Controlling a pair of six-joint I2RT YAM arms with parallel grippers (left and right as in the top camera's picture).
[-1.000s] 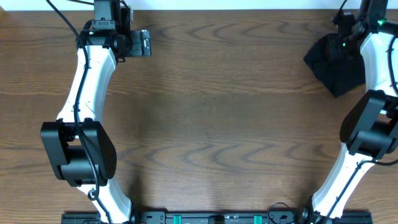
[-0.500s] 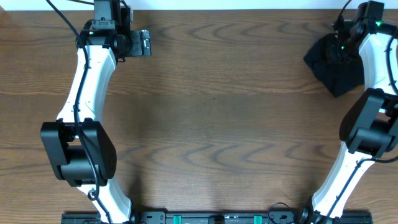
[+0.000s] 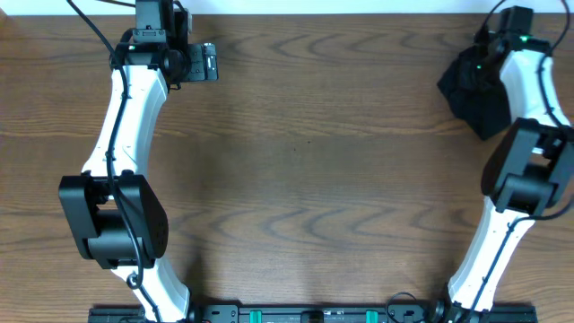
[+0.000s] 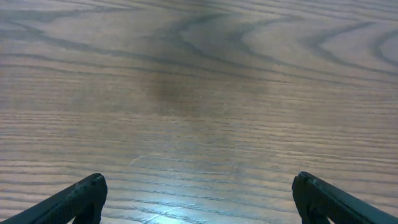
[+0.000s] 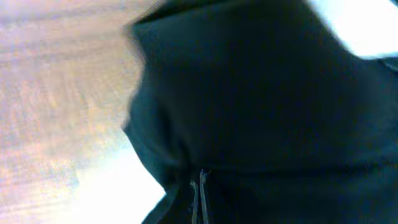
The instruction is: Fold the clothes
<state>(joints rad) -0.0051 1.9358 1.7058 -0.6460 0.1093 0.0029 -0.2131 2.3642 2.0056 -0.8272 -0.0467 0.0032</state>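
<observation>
The black T-shirt (image 3: 480, 100) lies bunched in a dark heap at the far right of the table. My right gripper (image 3: 489, 61) is down in its top edge. In the right wrist view the black fabric (image 5: 261, 93) fills most of the blurred frame, and my right gripper (image 5: 198, 196) shows only as two thin edges pressed close together in the cloth. The logo and neck tag are hidden. My left gripper (image 3: 208, 63) is open and empty at the far left. In the left wrist view (image 4: 199, 202) its fingertips (image 4: 87, 193) stand wide apart over bare wood.
The wooden table (image 3: 305, 161) runs between the two arms. Its far edge lies just behind both grippers. The arm bases stand at the near edge, and the right arm's upper link hangs over the table's right side.
My right wrist has swung left and down over the shirt, and the heap's top has shifted slightly with it. The left arm has not moved.
</observation>
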